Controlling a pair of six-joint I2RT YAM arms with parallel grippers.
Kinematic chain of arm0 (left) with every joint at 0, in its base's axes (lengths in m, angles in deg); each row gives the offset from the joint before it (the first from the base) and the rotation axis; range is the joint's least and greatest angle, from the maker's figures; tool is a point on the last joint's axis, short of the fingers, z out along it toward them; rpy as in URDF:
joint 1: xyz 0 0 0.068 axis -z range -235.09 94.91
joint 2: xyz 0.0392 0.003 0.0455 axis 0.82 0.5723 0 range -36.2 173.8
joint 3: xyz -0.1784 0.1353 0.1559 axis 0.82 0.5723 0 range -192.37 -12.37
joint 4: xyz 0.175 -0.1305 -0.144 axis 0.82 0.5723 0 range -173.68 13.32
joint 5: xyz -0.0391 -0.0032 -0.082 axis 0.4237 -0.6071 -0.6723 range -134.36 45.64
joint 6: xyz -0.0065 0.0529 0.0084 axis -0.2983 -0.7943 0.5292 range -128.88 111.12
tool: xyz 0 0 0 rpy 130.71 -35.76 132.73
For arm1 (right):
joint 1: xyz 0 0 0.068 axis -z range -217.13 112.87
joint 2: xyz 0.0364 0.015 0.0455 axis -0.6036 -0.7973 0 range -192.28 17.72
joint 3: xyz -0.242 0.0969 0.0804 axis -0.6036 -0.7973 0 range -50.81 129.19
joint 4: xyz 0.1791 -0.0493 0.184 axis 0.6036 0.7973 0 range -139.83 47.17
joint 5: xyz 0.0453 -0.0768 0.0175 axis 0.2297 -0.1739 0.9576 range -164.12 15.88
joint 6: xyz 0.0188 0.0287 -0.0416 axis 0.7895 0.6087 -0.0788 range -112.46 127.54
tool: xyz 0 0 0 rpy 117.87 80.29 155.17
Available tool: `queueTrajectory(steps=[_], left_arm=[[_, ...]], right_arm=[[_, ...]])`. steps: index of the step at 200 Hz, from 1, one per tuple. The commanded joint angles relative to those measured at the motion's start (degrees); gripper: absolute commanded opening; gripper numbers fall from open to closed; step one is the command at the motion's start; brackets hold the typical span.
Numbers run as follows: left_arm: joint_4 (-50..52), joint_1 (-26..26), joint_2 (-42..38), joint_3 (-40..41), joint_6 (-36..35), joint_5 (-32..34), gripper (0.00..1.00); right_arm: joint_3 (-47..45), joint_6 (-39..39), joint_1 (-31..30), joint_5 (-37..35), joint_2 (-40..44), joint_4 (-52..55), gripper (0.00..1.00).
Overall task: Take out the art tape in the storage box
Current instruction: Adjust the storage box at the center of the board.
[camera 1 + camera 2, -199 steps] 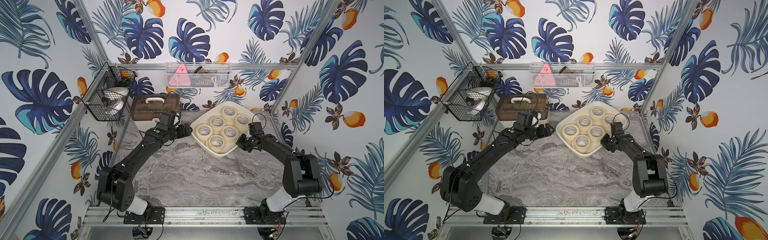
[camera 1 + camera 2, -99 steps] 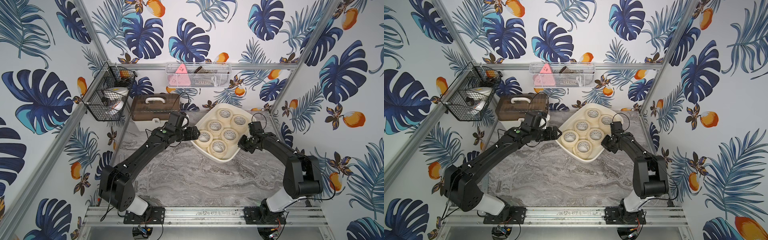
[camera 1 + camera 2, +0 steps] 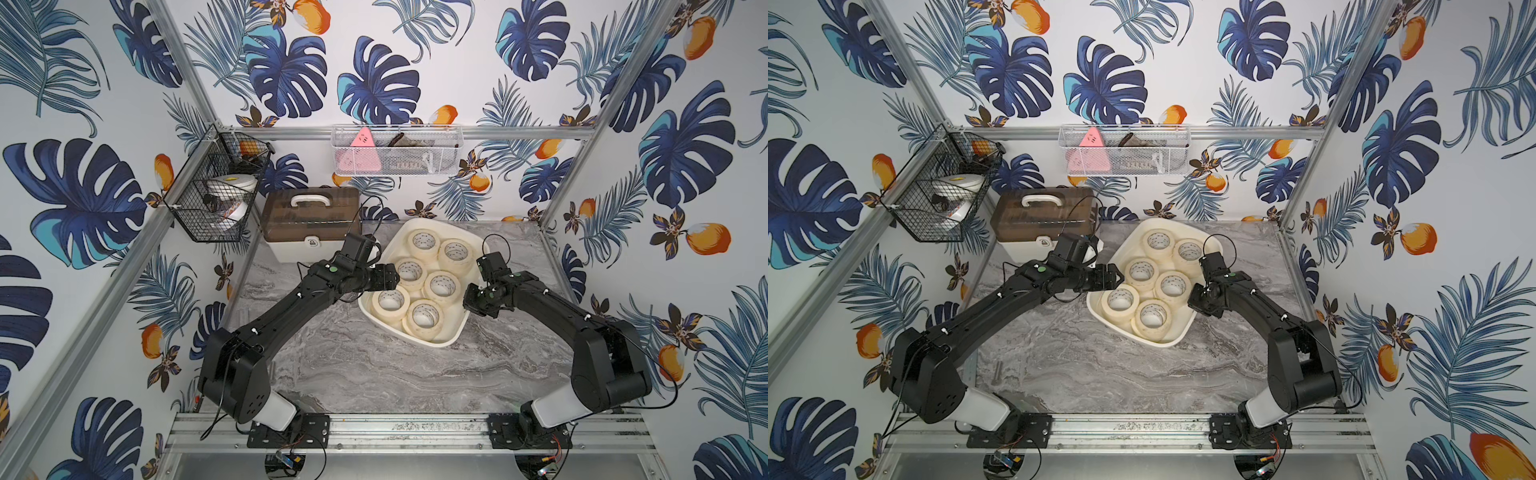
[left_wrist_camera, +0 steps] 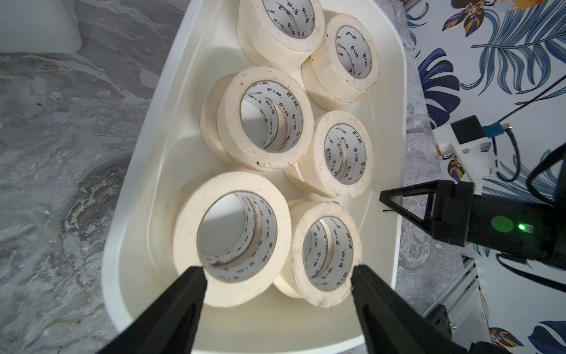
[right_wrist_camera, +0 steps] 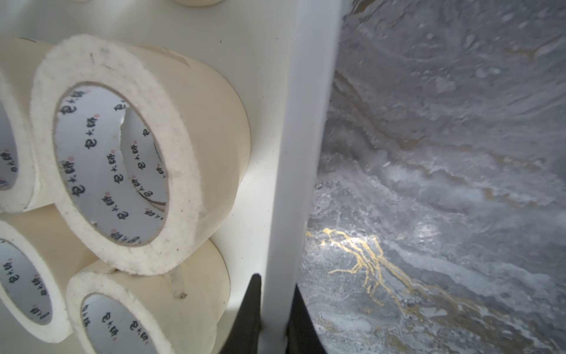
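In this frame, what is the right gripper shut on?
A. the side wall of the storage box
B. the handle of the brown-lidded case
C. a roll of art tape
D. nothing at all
A: in the right wrist view the right gripper has one finger inside and one outside the wall of the storage box, pinching it.

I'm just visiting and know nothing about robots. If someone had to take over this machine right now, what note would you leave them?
Left gripper: open and holding nothing, jaws spread over the storage box, facing the top rolls.
Right gripper: shut on the storage box's side wall, one finger inside and one outside.
Art tape: every roll in view is in the box, six on top with more underneath.
Done: the box has been shifted a little; no roll lies on the marble table.
Left: finish moving and straightening the box, with the rolls still in it.
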Motion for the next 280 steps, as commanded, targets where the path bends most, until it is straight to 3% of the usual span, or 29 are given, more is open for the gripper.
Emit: queueTrajectory(steps=[1, 119, 174, 280], left_arm=[[0.63, 0.08, -0.06, 1.06, -0.18, 0.76, 0.82], [3.67, 0.1, -6.35, 7.66, -0.8, 3.69, 0.81], [4.24, 0.09, -8.94, 8.3, -0.44, 4.45, 0.82], [5.74, 0.1, -10.27, 7.37, -1.82, 6.02, 0.83]], right_arm=[[-1.41, -7.2, -2.37, -0.1, 0.52, 8.4, 0.0], [1.1, -12.31, -5.96, -18.29, 3.12, 19.19, 0.0], [0.83, -14.22, -6.43, -16.04, 4.56, 19.48, 0.0], [7.52, -14.59, -7.17, -15.32, -1.93, 16.26, 0.0]])
